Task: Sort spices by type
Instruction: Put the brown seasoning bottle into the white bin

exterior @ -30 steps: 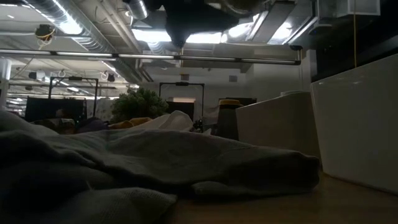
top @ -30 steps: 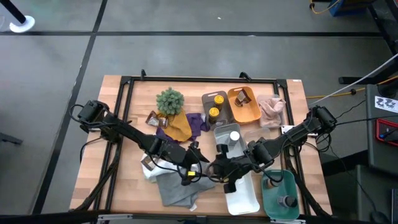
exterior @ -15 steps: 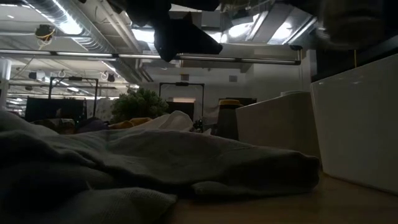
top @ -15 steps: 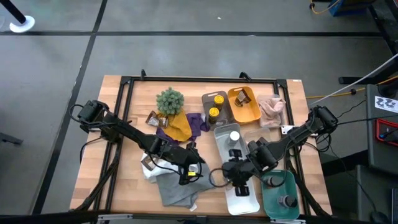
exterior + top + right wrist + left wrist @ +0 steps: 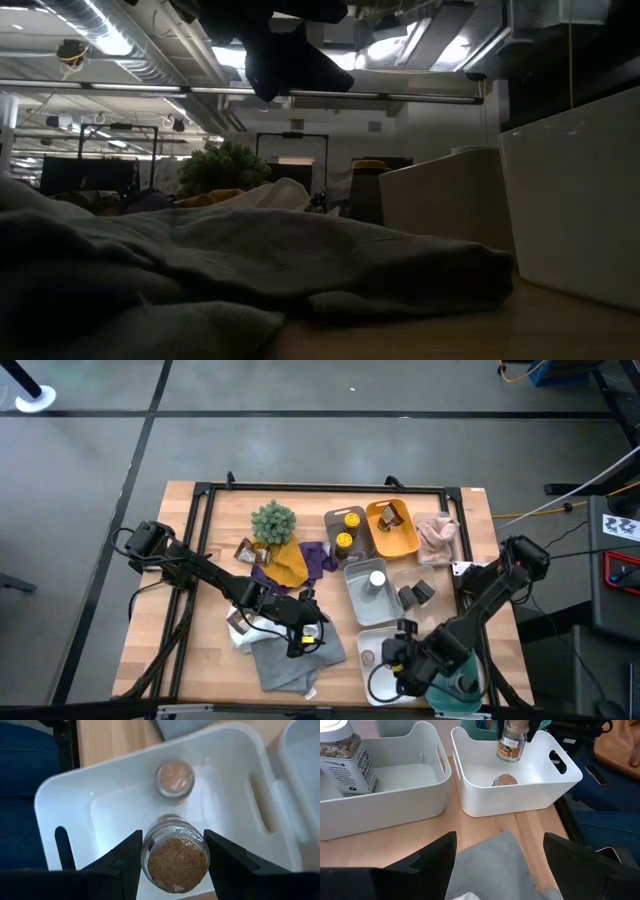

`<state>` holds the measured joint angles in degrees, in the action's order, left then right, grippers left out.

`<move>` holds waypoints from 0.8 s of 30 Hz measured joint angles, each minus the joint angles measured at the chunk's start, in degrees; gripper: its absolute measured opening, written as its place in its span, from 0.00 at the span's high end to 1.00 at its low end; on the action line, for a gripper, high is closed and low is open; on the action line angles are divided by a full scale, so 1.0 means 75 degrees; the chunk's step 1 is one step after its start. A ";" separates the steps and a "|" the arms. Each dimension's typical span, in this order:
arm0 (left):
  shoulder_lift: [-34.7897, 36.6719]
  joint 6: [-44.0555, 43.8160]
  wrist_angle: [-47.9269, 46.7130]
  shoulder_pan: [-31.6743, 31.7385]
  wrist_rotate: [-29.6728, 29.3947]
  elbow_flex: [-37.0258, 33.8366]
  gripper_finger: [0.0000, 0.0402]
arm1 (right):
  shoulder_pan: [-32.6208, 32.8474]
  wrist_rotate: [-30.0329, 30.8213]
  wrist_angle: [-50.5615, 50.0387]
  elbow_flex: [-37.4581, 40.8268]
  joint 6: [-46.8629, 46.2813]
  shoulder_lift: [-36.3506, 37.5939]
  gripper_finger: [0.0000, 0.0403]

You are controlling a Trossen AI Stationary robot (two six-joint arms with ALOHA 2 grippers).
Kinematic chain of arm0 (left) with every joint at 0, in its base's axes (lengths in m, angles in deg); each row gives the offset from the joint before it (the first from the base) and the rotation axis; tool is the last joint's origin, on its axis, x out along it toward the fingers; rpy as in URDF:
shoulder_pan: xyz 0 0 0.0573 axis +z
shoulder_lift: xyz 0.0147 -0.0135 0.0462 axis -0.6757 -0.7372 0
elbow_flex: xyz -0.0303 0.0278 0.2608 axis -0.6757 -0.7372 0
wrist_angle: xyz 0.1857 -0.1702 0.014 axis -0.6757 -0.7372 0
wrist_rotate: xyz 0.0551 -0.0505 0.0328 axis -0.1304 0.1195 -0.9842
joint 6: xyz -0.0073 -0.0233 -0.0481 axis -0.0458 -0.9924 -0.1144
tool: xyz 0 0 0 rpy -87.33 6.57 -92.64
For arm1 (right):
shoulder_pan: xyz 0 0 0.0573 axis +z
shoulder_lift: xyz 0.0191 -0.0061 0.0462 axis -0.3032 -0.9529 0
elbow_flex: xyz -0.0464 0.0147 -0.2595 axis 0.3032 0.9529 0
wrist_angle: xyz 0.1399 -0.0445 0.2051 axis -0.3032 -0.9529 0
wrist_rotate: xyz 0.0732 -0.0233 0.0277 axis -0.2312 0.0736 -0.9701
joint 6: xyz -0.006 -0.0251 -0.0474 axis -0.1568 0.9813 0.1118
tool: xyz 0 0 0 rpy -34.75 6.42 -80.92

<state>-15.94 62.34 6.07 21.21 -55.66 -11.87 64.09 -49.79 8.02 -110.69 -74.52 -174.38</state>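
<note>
Bushy green plant (image 5: 273, 520) beside mustard cloth (image 5: 288, 563)

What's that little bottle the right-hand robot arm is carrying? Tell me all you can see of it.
The bottle is small, clear and glass-like, filled with brown spice, with a cork-like brown top and an orange-and-dark label round its body. It hangs upright, clamped between the two dark fingers of the right pincer, above the white tray near the table's front edge. Nothing but the fingers touches it. Beneath it in the tray stands a second bottle with a similar brown top. The label's wording is too small to read.
</note>
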 joint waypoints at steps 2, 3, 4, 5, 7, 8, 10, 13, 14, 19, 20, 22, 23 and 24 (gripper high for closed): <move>0.0000 0.0000 -0.0003 0.0000 0.0000 0.0000 0.30 | 0.0124 0.0093 0.0361 0.0283 -0.0215 -0.0007 0.54; 0.0000 0.0001 0.0000 0.0000 0.0000 0.0000 0.30 | 0.0159 0.0118 0.0557 0.0400 -0.0259 -0.0007 0.54; 0.0000 0.0000 0.0000 0.0000 0.0000 0.0000 0.30 | 0.0178 0.0155 0.0749 0.0512 -0.0305 -0.0007 0.54; 0.0000 0.0000 -0.0003 0.0000 0.0000 0.0000 0.30 | 0.0175 0.0163 0.0903 0.0637 -0.0341 -0.0007 0.54; 0.0000 0.0000 -0.0003 0.0000 0.0000 0.0000 0.30 | 0.0163 0.0168 0.1107 0.0882 -0.0380 -0.0006 0.54; 0.0000 0.0000 -0.0006 0.0000 0.0000 0.0000 0.30 | 0.0162 0.0163 0.1222 0.1003 -0.0381 -0.0007 0.54; 0.0000 0.0000 -0.0005 0.0000 0.0000 0.0000 0.30 | 0.0157 0.0166 0.1338 0.1194 -0.0376 -0.0005 0.54; 0.0000 0.0000 -0.0006 -0.0003 0.0000 0.0000 0.30 | 0.0157 0.0164 0.1444 0.1496 -0.0383 -0.0007 0.54; 0.0000 0.0000 -0.0006 -0.0003 0.0000 0.0000 0.30 | 0.0157 0.0168 0.1458 0.1553 -0.0384 -0.0007 0.54; 0.0000 0.0000 -0.0007 -0.0003 0.0000 0.0000 0.30 | 0.0157 0.0218 0.1489 0.1611 -0.0387 -0.0007 0.52; 0.0000 0.0000 -0.0009 -0.0003 0.0000 0.0000 0.30 | 0.0157 0.0241 0.1521 0.1611 -0.0387 -0.0007 0.51; 0.0000 0.0000 -0.0009 -0.0003 0.0000 0.0000 0.30 | 0.0157 0.0241 0.1553 0.1611 -0.0390 -0.0007 0.46; 0.0000 0.0000 -0.0009 -0.0003 0.0000 0.0000 0.30 | 0.0157 0.0242 0.1560 0.1611 -0.0388 -0.0007 0.44; 0.0000 0.0000 -0.0009 -0.0003 0.0000 0.0000 0.30 | 0.0157 0.0244 0.1603 0.1611 -0.0390 -0.0007 0.42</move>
<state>-15.94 62.34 6.01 21.19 -55.66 -11.87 65.27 -47.96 20.05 -98.60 -77.45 -174.43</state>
